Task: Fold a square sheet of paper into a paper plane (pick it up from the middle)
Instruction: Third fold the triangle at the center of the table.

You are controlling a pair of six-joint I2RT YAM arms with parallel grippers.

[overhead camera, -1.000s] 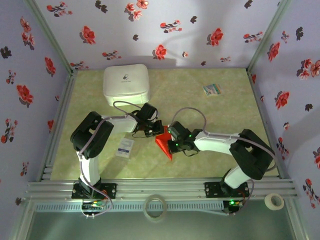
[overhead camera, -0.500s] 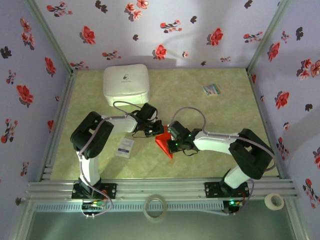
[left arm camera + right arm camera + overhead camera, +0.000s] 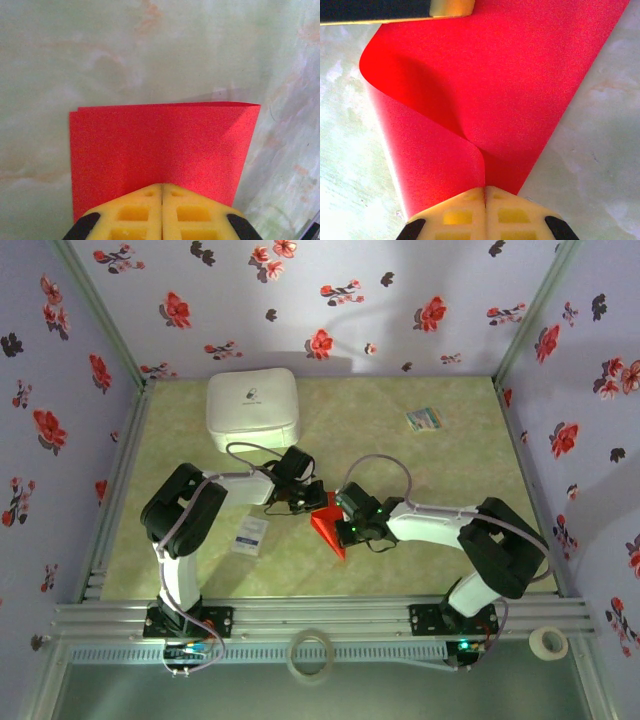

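The square sheet of paper, bright red, sits mid-table between the two arms and shows as a pointed wedge from above. My left gripper is shut on one edge of it; in the left wrist view the sheet lies doubled over, flat beyond the closed left gripper. My right gripper is shut on the opposite side. In the right wrist view the sheet curls over in a loop and is pinched in the closed right gripper, with a left fingertip at its far edge.
A white box stands at the back left. A small white packet lies beside the left arm, and a small multicoloured card lies at the back right. Two tape rolls rest by the front rail.
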